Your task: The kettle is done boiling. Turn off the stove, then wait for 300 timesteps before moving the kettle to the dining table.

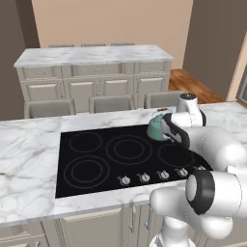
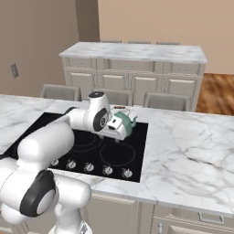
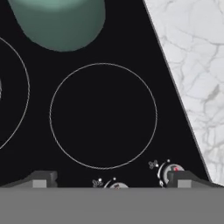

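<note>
Hovering open tool (image 3: pixel 109 180) just beside kettle (image 3: pixel 59 22), untouching.

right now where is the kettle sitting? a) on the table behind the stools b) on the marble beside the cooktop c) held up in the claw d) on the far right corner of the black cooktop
d, the kettle rests on the stove at its far right corner, with the open claw empty above the burner ring in front of it.

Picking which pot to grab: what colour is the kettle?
Teal-green; the kettle shows best in the right base view.
</note>
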Available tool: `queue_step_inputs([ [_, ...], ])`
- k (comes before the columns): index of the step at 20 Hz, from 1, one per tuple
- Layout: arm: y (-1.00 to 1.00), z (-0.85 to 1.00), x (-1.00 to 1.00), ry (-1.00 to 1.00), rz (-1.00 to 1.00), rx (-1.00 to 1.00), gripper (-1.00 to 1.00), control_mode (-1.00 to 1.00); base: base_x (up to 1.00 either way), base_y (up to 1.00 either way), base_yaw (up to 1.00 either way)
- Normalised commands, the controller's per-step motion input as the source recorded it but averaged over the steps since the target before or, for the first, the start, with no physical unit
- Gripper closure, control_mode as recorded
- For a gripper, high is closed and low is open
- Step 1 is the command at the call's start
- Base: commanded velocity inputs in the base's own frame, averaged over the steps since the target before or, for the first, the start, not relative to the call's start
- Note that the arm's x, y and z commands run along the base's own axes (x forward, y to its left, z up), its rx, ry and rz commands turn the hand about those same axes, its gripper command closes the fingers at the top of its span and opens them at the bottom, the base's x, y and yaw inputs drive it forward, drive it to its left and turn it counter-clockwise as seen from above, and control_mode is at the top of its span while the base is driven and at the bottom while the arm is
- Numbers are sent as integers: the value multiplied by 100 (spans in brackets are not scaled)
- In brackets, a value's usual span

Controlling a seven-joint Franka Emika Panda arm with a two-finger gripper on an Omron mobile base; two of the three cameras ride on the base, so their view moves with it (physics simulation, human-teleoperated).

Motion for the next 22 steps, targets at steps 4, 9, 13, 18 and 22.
queue_step_inputs([
  [4, 0, 26, 36, 0, -13, 0, -100, -100, 0, 0, 0],
  [9, 0, 15, 37, 0, -15, 0, -100, -100, 0, 0, 0],
  [13, 0, 11, 38, 0, -15, 0, -100, -100, 0, 0, 0],
  [18, 6, 4, 29, -1, -14, -6, -100, -100, 0, 0, 0],
  [22, 1, 14, 34, -1, -15, -3, -100, -100, 0, 0, 0],
])
